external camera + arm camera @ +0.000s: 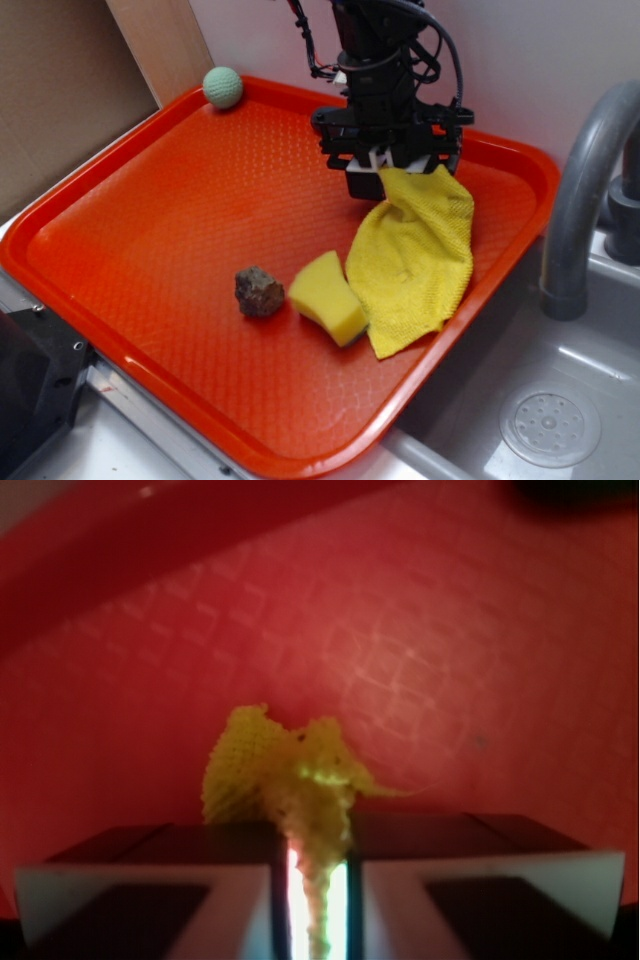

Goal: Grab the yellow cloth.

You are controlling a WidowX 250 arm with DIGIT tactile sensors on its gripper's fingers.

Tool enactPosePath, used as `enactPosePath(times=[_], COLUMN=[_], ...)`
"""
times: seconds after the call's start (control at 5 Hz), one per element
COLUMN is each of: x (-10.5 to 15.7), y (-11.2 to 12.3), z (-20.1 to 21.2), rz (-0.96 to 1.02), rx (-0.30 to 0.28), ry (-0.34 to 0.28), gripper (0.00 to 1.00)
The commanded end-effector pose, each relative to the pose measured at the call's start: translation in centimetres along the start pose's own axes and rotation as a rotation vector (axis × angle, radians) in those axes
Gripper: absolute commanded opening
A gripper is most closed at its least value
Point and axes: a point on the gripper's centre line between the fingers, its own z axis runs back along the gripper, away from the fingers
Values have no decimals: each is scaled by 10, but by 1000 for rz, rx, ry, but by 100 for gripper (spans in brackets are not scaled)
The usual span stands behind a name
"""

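I've got the gripper (385, 172) pinched tight on the top corner of the cloth (415, 262) at upper centre-right, the rest draping down onto the tray (140, 250) beside the sponge (328, 297), so a lift should peel it free.

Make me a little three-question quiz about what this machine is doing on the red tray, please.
1. True or false: the hand is shut on the yellow cloth.
2. Which thing touches the cloth's lower edge? A) rock B) sponge C) green ball
3. Fill in: the green ball sits at the tray's far ___ corner, seen from the exterior camera.

Key:
1. True; the wrist view shows cloth pinched between the fingers.
2. B, the sponge; the rock lies apart.
3. Left, on the red tray.
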Motion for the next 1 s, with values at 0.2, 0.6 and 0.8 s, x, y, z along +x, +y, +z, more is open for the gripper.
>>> enactPosePath(times=[0.2,0.6,0.8], x=[-9,-21,-14], y=[84,73,66], z=[177,254,234], rz=[-266,-279,-232], rx=[-83,122,50], ry=[-170,-336,-312], gripper=[0,0,0])
